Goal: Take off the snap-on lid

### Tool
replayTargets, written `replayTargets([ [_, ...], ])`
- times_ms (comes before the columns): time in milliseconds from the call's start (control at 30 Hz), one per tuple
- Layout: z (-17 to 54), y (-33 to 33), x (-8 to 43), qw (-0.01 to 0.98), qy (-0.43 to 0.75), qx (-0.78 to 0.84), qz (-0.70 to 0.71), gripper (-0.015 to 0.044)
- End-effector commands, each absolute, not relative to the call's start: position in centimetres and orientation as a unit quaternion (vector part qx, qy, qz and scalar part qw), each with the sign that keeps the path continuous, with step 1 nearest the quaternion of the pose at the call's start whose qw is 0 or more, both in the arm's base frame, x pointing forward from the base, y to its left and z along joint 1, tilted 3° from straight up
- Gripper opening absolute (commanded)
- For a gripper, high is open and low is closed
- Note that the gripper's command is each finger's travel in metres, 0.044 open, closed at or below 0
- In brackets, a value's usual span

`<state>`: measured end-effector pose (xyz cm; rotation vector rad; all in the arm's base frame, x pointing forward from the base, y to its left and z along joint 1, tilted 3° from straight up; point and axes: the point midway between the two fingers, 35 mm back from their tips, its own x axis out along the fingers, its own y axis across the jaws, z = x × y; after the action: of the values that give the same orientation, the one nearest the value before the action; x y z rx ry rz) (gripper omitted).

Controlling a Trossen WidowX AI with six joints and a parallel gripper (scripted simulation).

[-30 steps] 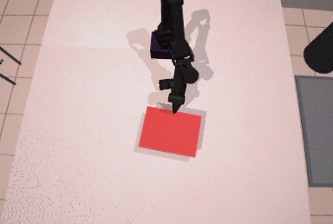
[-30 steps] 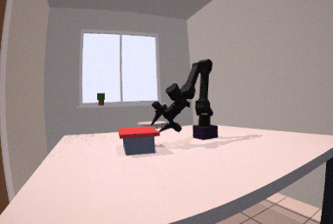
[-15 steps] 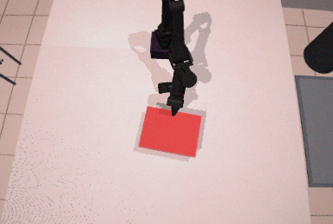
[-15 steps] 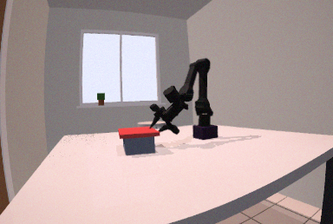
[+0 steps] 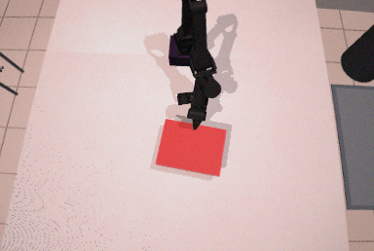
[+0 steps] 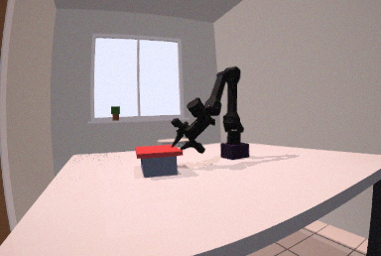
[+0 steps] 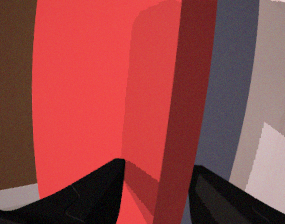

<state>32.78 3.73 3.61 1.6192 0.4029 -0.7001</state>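
Observation:
The red lid sits level on top of the blue-grey box, which stands on the table. From above, the lid hides the box. My gripper is open around the lid's edge on the side toward the arm's base. One finger is over the lid's top face and the other is outside and below its dark red side face. The exact finger position is partly out of the wrist view.
The arm's dark purple base stands on the table behind the box. Beyond the table's right edge are a black round object and a grey-blue panel. A potted plant is at the window.

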Motion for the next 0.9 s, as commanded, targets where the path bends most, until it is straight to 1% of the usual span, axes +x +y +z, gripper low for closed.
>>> replayTargets([
  [0,3.70,3.73,32.81,0.618,0.175,0.704,-0.304,0.0000],
  [867,4.23,3.70,32.72,0.618,0.175,0.704,-0.304,0.0000],
])
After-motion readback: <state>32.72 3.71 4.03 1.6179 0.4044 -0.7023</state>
